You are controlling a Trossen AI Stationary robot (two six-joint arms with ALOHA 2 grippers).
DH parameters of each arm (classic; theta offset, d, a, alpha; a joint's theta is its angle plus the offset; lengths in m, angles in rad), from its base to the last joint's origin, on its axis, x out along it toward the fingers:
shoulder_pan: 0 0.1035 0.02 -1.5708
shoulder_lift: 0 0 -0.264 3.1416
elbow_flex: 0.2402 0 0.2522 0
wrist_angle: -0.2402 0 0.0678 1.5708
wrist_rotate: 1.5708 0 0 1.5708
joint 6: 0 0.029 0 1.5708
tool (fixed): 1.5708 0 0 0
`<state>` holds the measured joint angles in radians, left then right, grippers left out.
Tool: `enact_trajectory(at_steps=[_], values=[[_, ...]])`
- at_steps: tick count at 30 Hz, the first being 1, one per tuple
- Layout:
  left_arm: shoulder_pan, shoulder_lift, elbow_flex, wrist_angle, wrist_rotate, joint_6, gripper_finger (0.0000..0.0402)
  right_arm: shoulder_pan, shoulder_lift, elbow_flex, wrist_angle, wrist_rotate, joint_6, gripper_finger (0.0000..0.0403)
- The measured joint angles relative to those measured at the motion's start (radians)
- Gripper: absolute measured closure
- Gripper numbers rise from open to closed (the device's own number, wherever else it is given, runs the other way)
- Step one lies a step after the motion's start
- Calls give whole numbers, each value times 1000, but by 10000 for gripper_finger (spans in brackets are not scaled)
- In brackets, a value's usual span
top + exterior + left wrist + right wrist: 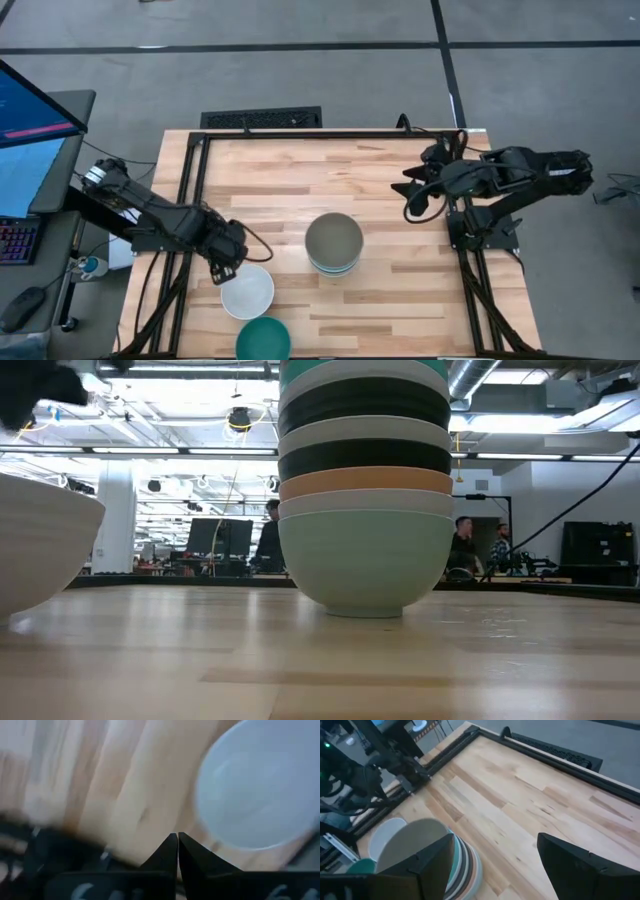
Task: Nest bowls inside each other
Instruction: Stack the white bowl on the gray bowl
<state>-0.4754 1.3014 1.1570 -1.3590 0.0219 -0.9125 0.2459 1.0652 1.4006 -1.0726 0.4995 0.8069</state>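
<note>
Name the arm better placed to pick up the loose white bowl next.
Left. The left gripper, shut, sits right beside the white bowl. The right gripper, open, waits by the table's far right edge, beyond the stack.

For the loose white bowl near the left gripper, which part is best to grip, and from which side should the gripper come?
Probably the rim, from above. The white bowl sits upright and open, its smooth round wall offering nothing to pinch. The left gripper, fingers together, is beside its edge nearest the left arm, so one finger inside and one outside there seems easiest. That side faces away from the teal bowl.
</note>
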Motion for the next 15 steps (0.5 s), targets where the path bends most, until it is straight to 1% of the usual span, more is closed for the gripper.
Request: enact_trajectory(at_steps=[2, 5, 7, 10, 15], values=[[-14, 0, -44, -1, -1, -35, 397, 0, 6, -1, -5, -1, -1, 97], [-19, 0, -95, 73, -35, -39, 391, 0, 14, 0, -5, -1, 0, 97], [-17, 0, -127, 137, -37, -34, 380, 3, 18, 0, -8, -5, 5, 97], [-8, 1, -170, 225, -36, 1, 348, 3, 20, 0, -8, -5, 18, 97], [-5, 1, -193, 264, -35, 15, 279, 3, 20, 0, -13, -5, 40, 97]])
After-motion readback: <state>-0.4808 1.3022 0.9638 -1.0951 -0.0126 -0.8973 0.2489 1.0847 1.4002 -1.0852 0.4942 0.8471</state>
